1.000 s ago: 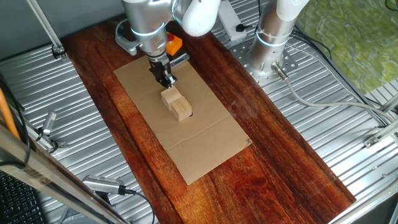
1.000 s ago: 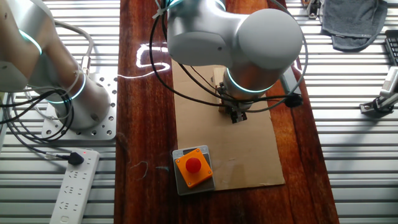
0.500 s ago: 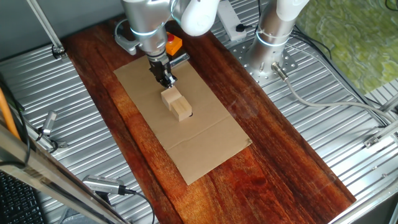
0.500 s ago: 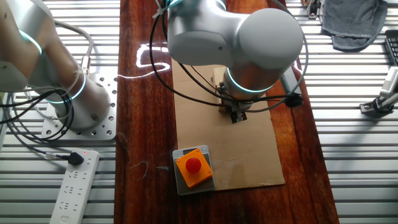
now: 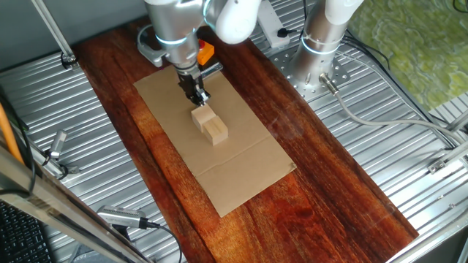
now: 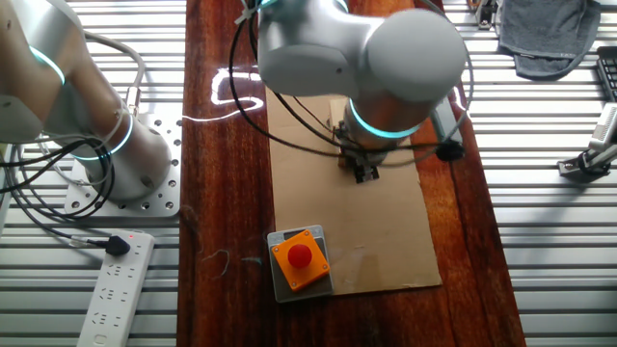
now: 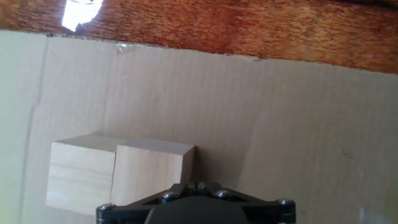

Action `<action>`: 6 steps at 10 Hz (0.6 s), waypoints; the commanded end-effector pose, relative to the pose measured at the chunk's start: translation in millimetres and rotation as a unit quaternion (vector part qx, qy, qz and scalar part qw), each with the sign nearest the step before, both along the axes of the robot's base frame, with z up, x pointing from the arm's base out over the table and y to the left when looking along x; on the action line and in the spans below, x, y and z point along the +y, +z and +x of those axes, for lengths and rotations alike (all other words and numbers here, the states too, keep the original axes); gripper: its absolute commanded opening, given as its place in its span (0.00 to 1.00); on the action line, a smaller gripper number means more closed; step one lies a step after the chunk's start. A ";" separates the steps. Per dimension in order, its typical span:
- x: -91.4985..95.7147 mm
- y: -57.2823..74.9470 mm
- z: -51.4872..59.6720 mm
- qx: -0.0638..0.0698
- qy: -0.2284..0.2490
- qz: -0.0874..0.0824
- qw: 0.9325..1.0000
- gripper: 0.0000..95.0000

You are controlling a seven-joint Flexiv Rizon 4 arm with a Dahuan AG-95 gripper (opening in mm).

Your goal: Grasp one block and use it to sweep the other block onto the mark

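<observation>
My black two-finger claw point(image 5: 199, 97) hangs over the flat tan cardboard sheet point(image 5: 241, 168), tips just above the near end of the two pale wooden blocks. I hold nothing. In the fixed view the fingers look close together, but whether they are fully pressed together I cannot tell; the hand view shows only the black base of the claw point(image 7: 198, 205), not the tips.

Nearer block point(image 5: 204, 117): just below my fingertips, apart from them as far as I can see. Farther block point(image 5: 215, 131): touching the first, side by side. In the hand view the pair sits ahead of me and to the left, the right-hand block point(image 7: 152, 174) left of the claw's centre, the left-hand one point(image 7: 81, 174) flush against it. In the other fixed view my silver arm point(image 6: 386, 58) hides both blocks.

The mark: a tiny black dot, I cannot find it in any view. There are faint specks on the cardboard in the hand view, too small to call.

The orange box with a red button point(image 6: 302, 258) sits at the cardboard's edge on the dark red wooden tabletop point(image 5: 329, 175), well apart from the blocks.

Progress, my judgement: early. No block grasped. Blocks touching, so it is unclear if any sweep has reached the mark. Left: grip one block, push the other to the dot.
</observation>
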State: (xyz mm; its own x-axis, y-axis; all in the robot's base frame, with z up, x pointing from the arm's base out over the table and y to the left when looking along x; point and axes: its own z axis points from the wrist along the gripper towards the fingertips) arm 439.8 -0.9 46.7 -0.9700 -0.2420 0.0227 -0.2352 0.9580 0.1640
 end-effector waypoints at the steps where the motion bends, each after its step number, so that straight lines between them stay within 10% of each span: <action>1: 17.5 -0.9 -4.6 0.000 -0.011 -0.004 1.000 0.00; 6: 46.6 -5.0 -12.4 -0.003 -0.017 -0.024 1.000 0.00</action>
